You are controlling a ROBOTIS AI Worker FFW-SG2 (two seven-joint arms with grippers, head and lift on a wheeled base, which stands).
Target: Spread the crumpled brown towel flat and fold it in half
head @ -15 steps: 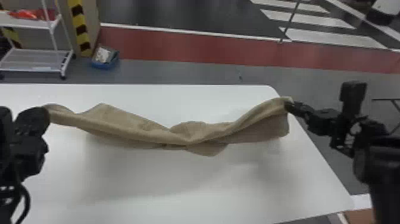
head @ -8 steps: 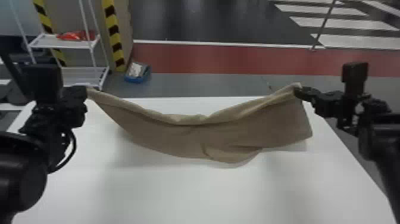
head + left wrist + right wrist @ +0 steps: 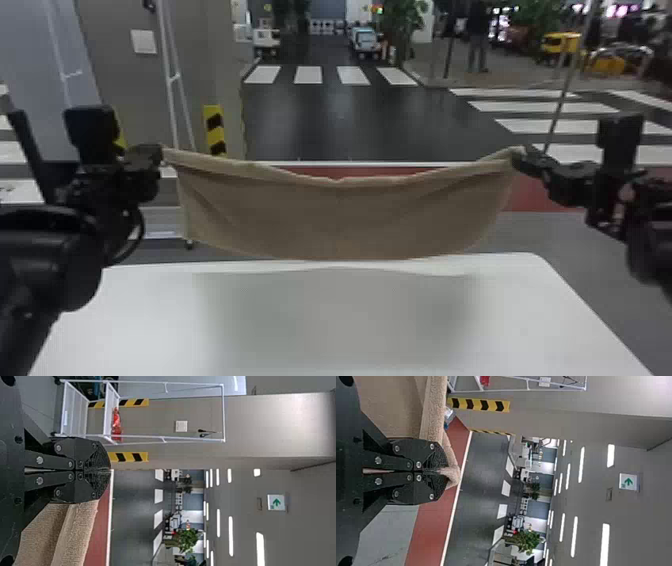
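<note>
Nearest to me, the white table (image 3: 505,320) spreads across the bottom of the head view, with a soft shadow on it. The left gripper (image 3: 154,156) is at the left of the frame, level with the right gripper (image 3: 521,159) over at the right. Both have their fingers pressed together, each pinching an upper corner of the brown towel (image 3: 345,215). It hangs stretched between them across the middle, its top edge sagging and creases slanting in from the corners. Its lower edge bows down to about the table's far edge; I can't tell whether they touch. In the right wrist view, a bit of cloth pokes out past the fingertips.

Farther off, a red floor strip (image 3: 535,195) runs behind the towel, and a yellow-and-black striped guard (image 3: 215,130) stands left of centre. Beyond lies the dark road (image 3: 325,120), with small trucks (image 3: 366,40) at upper centre.
</note>
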